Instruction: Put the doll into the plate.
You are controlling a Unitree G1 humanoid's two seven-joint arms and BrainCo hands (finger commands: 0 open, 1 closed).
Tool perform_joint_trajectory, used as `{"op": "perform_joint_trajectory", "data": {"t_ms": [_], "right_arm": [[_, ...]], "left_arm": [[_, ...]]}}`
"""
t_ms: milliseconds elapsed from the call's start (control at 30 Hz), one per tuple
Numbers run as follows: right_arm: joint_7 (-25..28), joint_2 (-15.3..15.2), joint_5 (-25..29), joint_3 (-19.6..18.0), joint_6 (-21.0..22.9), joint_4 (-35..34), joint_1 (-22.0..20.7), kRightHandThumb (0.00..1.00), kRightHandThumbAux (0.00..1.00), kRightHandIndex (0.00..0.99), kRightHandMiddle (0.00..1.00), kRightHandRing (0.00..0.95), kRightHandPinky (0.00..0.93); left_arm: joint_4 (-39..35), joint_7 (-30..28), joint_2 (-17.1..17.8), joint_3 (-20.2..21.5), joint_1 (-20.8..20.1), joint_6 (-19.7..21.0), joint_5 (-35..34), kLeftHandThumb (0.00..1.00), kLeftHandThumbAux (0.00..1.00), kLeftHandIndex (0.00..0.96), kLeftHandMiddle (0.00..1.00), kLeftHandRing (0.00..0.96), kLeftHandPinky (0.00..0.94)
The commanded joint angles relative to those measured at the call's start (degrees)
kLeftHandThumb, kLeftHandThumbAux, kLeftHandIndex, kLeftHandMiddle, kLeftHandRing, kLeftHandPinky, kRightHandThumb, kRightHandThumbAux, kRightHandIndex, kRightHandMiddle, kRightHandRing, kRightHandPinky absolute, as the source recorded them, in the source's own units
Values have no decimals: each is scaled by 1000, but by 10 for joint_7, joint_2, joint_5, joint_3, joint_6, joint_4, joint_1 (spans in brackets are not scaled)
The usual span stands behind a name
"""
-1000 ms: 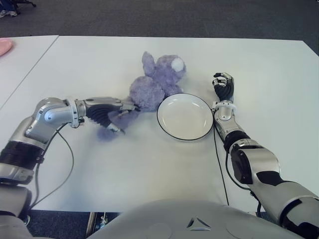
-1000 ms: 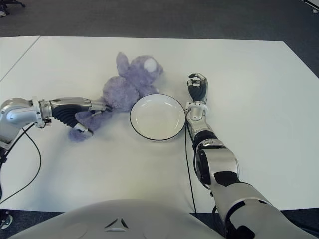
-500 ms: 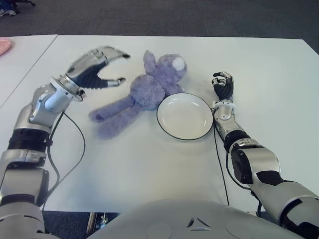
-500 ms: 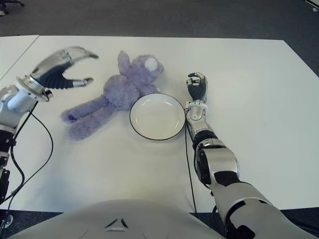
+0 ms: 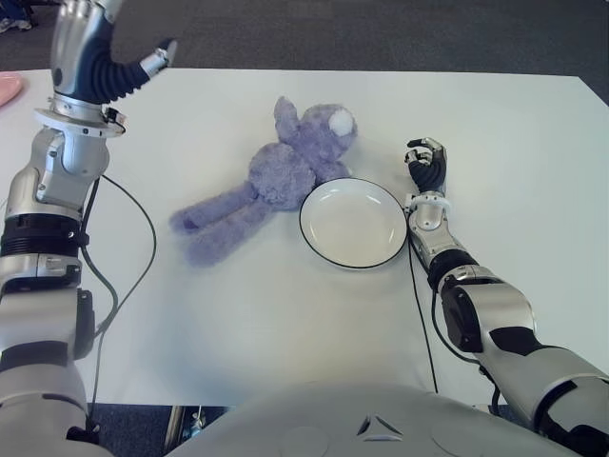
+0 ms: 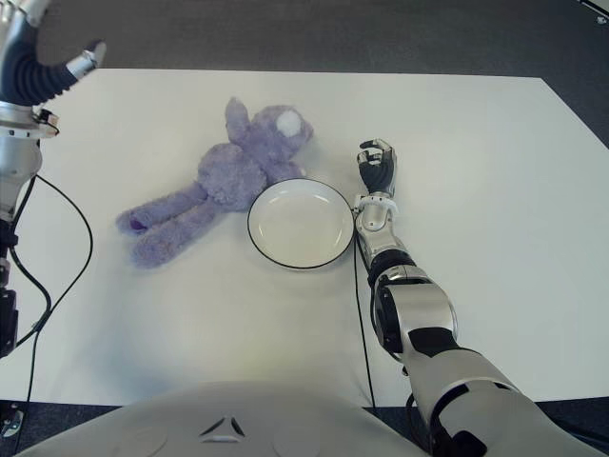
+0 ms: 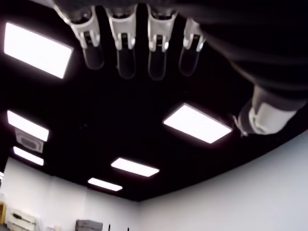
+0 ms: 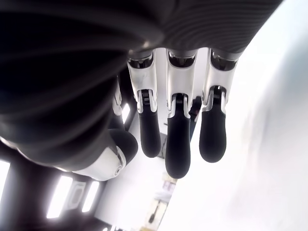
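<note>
1. Noting the doll [image 5: 269, 186] lies on the bench [image 5: 285, 305], upper centre, its body touching the plate [image 5: 354, 223]; the plate holds nothing.
2. My left hand [image 5: 88, 52] is raised at upper left, fingers [image 7: 122, 48] spread, holding nothing. My right hand [image 5: 427, 164] shows right of the plate, fingers loosely curled, empty.
3. Risk: reaching for the doll could nudge the plate.
4. Bench edges are far off; ample room around.

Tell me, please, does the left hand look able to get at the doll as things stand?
Probably yes: the left hand is raised, open and empty, and nothing lies between it and the doll on the table.
</note>
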Motion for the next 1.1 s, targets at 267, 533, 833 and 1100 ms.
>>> {"op": "perform_joint_trajectory", "data": {"t_ms": [267, 533, 833, 1100], "right_arm": [[-1, 32, -9, 3, 41, 70, 106, 981, 692, 431, 276, 487, 390], [-21, 33, -22, 14, 40, 70, 109, 999, 691, 434, 274, 515, 362], [-43, 35, -30, 18, 35, 71, 112, 1000, 684, 438, 282, 472, 412], [-65, 34, -49, 36, 46, 71, 112, 1000, 689, 436, 253, 502, 374]], "left_arm": [[86, 3, -160, -83, -54, 63, 14, 178, 465, 96, 89, 64, 35], [111, -196, -236, -124, -56, 105, -68, 97, 393, 20, 10, 5, 1], [124, -367, -274, -161, -34, 107, -116, 20, 378, 0, 0, 0, 0], [88, -510, -251, -182, 26, 112, -161, 0, 446, 0, 0, 0, 0]]}}
